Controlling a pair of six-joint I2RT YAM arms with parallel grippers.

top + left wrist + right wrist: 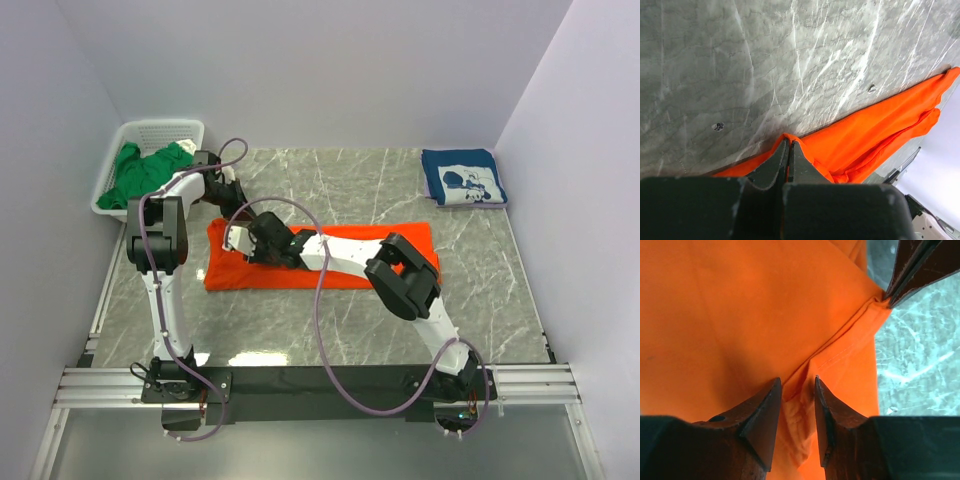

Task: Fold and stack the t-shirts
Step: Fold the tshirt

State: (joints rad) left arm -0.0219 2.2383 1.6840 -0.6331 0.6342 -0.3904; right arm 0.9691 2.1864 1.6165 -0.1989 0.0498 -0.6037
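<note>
My right gripper (796,382): jaws parted, straddling raised crease of plain bright orange cloth t-shirt (715,315), lying as strip mid grey marble table (350,180).
My left gripper (789,145): clenched on its back edge.
Folded navy white-printed t-shirt (463,177): far right.
Crumpled green t-shirt (140,170): in white lattice plastic basket (160,128), far left.

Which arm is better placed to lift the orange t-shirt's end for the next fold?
Probably left: the left gripper pinches the orange t-shirt at its edge; the right gripper stands open over it.

One orange t-shirt (268,279), one navy t-shirt (463,177), one green t-shirt (135,175), one basket (165,128).
</note>
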